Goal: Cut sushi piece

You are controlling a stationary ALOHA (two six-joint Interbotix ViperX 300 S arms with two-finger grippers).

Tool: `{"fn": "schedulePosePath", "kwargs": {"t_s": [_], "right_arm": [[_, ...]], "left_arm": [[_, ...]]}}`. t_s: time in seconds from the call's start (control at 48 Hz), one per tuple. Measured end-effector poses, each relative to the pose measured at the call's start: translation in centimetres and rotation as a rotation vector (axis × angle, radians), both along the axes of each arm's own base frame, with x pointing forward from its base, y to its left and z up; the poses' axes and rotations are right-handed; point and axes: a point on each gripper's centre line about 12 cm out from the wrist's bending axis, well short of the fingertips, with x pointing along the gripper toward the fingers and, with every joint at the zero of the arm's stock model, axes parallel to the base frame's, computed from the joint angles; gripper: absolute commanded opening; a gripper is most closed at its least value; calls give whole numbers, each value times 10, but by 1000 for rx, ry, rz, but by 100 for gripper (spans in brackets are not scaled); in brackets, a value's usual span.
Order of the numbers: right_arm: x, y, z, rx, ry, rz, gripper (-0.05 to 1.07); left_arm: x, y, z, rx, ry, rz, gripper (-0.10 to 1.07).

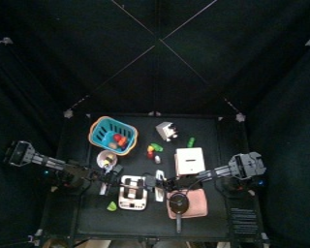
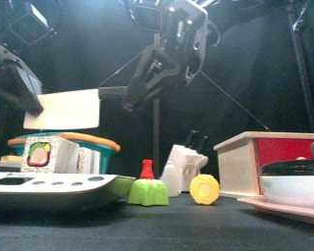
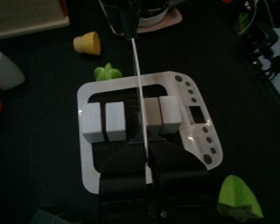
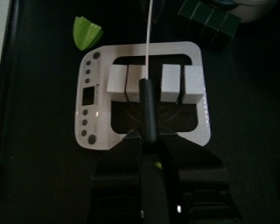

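A white toy kitchen scale lies on the desk [image 1: 216, 145] near its front edge, carrying the pale sushi pieces [image 4: 146, 85]. The right fingers [image 4: 149, 149] pinch a knife [image 4: 145, 79] over the sushi. The left fingers [image 3: 140, 157] pinch the knife's blade above the scale.

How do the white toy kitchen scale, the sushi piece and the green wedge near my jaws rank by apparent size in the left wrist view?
Largest to smallest in the left wrist view:
1. white toy kitchen scale
2. sushi piece
3. green wedge, though it lies nearer the camera and is partly cut off, so its rank against the sushi is unsure.
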Motion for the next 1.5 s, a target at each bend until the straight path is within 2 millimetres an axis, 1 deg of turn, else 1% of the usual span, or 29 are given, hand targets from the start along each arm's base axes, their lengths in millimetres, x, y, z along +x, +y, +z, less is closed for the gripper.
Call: {"fn": "schedulePosePath", "kwargs": {"t_s": [0.167,0.229,0.396,0.458,0.75,1.021,1.125,1.5], "right_arm": [[1,10,0,5,-1,18,32],[1,13,-3,7,5,22,32],[2,15,-9,11,17,24,32],[2,15,-9,11,18,21,32],[2,15,-9,10,18,22,32],[3,15,-20,5,44,22,32],[4,16,-21,5,45,24,32],[4,15,-24,6,52,20,32]], "left_arm": [[-1,-11,-1,-52,18,-13,25],[-1,-14,-3,-66,31,-14,25],[1,-16,-12,-76,73,-4,25],[2,-17,-11,-73,74,-7,25],[3,-15,-12,-35,65,-23,25],[4,-10,-14,-32,73,-4,25],[5,-10,-14,-30,74,-3,25],[6,-9,-23,-23,108,2,25]]}}
